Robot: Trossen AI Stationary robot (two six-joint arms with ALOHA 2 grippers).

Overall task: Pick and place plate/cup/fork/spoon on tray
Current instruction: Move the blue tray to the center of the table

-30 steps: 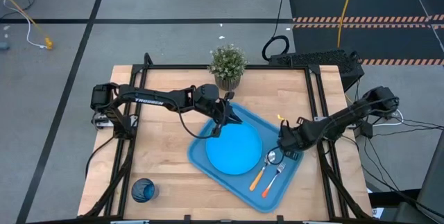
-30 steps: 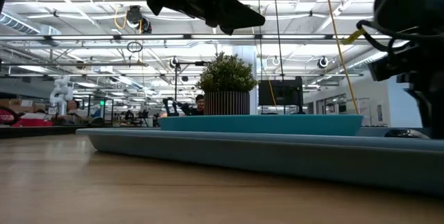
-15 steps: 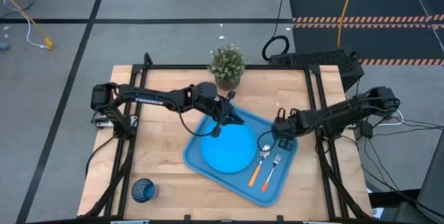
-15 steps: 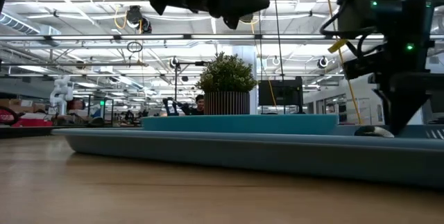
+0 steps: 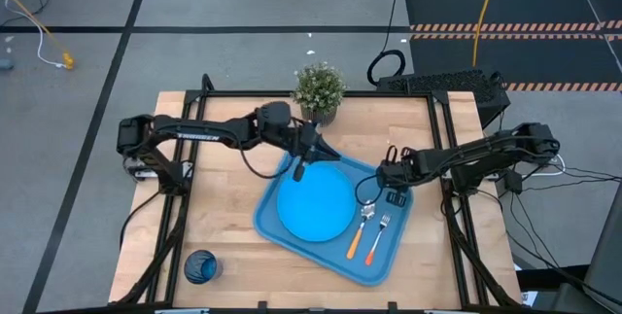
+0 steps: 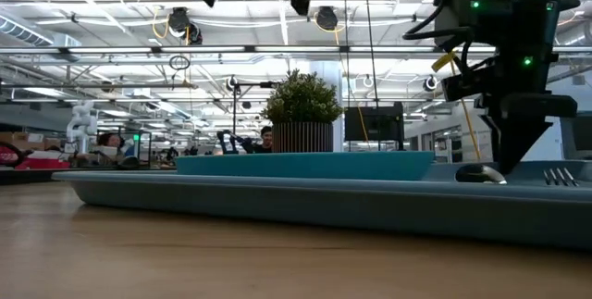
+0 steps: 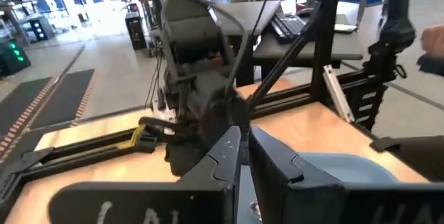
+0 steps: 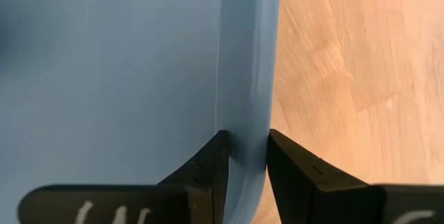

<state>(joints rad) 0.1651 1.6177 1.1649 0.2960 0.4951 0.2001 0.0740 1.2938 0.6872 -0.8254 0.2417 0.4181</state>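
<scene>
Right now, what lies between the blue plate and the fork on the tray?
In the high view, the spoon lies between the plate and the fork.

A large industrial robotics lab or workshop hall: a wooden table in a black frame stands on a grey concrete floor marked with black lines and hazard-striped mats. Beyond it stretch a truss ceiling with strip lights and further workstations.

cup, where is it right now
In the high view the cup stands on the table's front-left corner, apart from the tray and the left of it.
</scene>
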